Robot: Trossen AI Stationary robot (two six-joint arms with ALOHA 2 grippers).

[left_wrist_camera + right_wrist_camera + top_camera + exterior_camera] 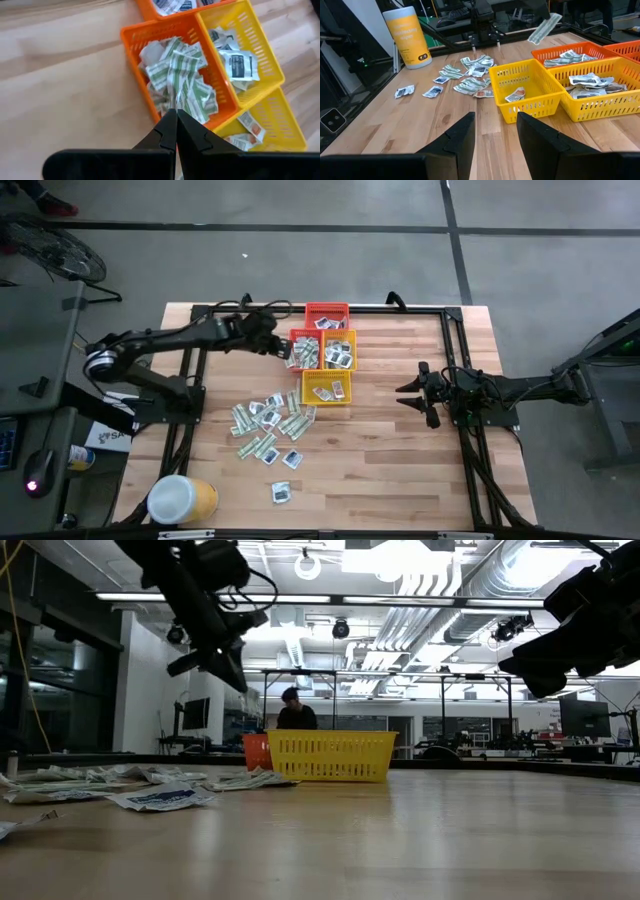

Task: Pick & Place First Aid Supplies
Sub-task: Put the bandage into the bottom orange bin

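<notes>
The table [380, 450] is viewed from directly overhead, both arms included; it is viewed level from its surface toward the room behind. The orange basket [175, 65] is seen closely from the left wrist; the yellow baskets [530, 95] are faced obliquely from the right wrist; the baskets are shared by all views.

Some legible text on the wipes canister.

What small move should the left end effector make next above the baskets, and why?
Probably open the left end effector to release. It is shut above the orange basket, and the right wrist view shows a green-and-white strip hanging from it. That basket already holds similar strips, so dropping it there fits. The right end effector waits open on the right.
</notes>
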